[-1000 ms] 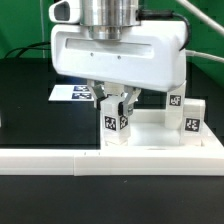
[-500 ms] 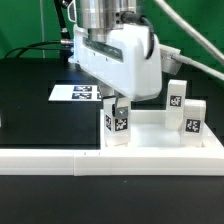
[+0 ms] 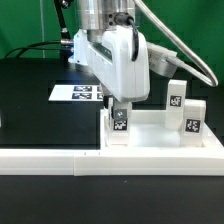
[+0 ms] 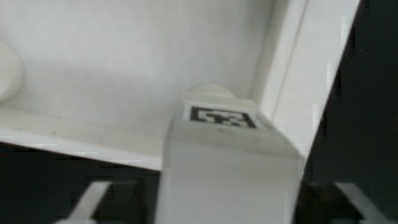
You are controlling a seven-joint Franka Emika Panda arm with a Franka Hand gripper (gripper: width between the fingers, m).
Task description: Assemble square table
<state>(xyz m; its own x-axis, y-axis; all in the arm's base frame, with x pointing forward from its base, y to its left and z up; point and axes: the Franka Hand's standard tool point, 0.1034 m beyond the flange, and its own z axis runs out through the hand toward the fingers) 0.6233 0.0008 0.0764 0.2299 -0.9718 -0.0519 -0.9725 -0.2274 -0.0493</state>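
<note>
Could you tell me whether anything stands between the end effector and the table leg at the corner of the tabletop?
Nothing visible does. The end effector sits directly over the upright leg at the tabletop corner, fingers on both sides. The two other legs stand apart, toward the exterior view's right.

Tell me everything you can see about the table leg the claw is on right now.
The leg is a small white block, plastic by the look of it, with a black-and-white tag on its face. It stands upright at a corner of the white tabletop, on the exterior view's left, just inside the raised rim. The claw is right over its top; the wrist view shows a finger on either side, but whether they press it cannot be told.
</note>
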